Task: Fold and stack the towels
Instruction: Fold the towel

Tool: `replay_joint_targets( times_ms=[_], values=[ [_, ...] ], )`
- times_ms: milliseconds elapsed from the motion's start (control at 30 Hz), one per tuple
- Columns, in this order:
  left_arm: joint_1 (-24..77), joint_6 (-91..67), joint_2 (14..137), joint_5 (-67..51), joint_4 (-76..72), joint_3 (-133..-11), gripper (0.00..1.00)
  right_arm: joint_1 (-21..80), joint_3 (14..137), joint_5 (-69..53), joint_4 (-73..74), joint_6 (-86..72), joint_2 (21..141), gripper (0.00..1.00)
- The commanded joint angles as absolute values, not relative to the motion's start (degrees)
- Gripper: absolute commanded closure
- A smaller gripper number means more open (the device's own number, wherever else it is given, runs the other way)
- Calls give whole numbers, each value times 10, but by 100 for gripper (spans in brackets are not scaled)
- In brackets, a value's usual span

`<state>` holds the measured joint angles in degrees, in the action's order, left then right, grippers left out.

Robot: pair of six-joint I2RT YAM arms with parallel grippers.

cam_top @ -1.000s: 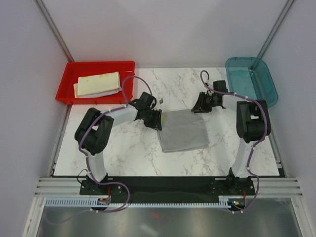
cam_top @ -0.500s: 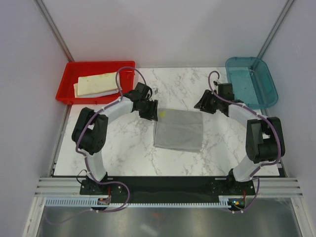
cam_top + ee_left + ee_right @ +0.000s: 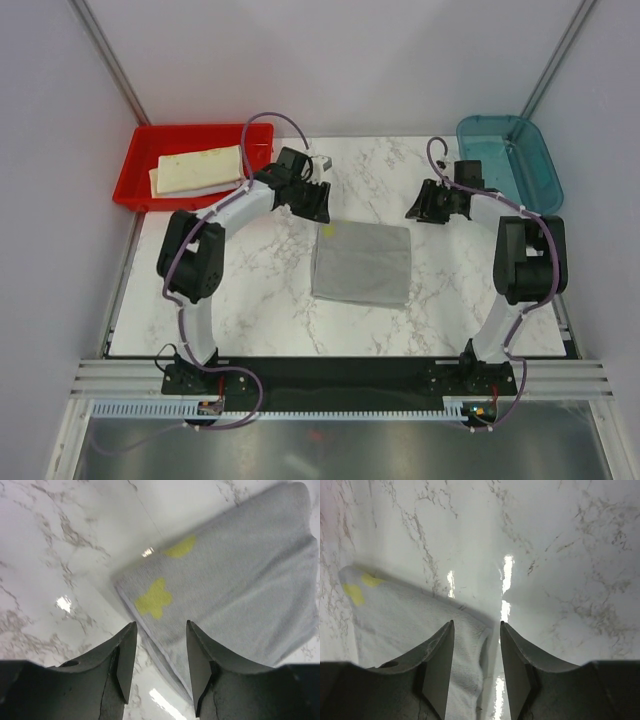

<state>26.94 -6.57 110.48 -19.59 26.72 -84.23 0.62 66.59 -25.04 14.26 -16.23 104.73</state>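
Folding of the grey soft towel with yellow patches (image 3: pixel 362 263) appears only partly done: it is laid flat at the middle of the white marble table (image 3: pixel 250 300). Cream-yellow folded towels (image 3: pixel 198 170) are stacked in the red plastic tray (image 3: pixel 200 129) at the far left corner. The left gripper (image 3: pixel 320 210) and right gripper (image 3: pixel 416 212) are held part-open and empty over the grey towel's far corners. Folding it further and moving it onto the stack are left.

The overhead view faces down on the table (image 3: pixel 260 300); both wrist views closely share the grey towel (image 3: pixel 362 264).
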Motion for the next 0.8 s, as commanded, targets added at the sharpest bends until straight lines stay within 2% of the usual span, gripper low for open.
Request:
replay_joint_targets(
  times_ms=[0, 133, 367, 767],
  values=[
    [254, 23, 1173, -229, 286, -899, 48, -22, 693, -348, 153, -97, 1088, 51],
    [243, 45, 1210, -249, 295, -921, 47, -25, 719, -430, 178, -39, 1137, 52],
    [230, 76, 1242, -290, 296, -945, 45, -26, 758, -465, 202, -4, 1179, 51],
    [214, 90, 1272, -338, 305, -974, 44, -27, 763, -458, 258, 40, 1207, 55]
  ],
)
